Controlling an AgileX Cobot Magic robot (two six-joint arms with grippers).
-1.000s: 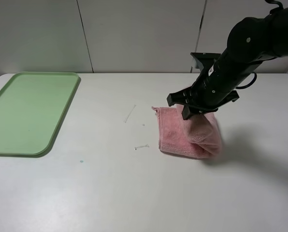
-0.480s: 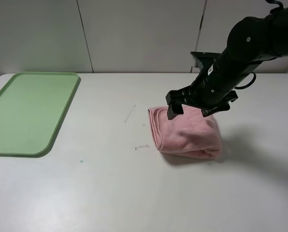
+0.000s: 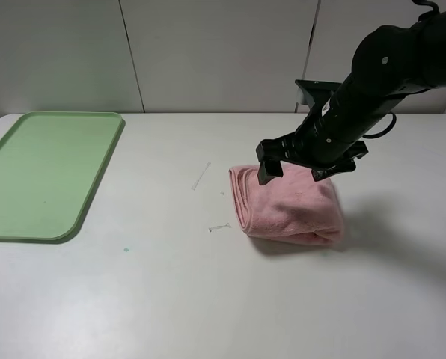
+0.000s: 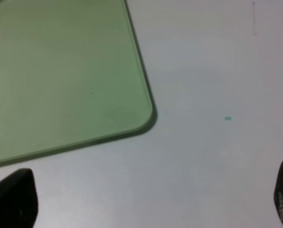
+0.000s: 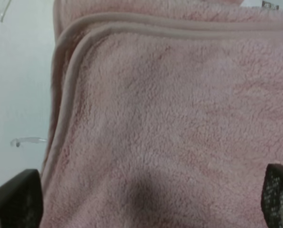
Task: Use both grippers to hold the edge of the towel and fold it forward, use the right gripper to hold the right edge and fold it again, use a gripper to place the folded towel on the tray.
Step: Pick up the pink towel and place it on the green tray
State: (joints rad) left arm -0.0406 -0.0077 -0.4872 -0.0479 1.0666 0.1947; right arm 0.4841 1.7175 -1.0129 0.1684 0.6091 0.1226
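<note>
The folded towel point(image 3: 290, 211) lies on the bench point(image 3: 170, 299) toward 3 o'clock, its long axis running 9 to 3 and its hems facing 9. The right gripper point(image 3: 295, 173) hovers just above it, fingers spread and empty. The left gripper point(image 4: 148, 199), also wide open and empty, hangs near the tray point(image 3: 43, 172).
</note>
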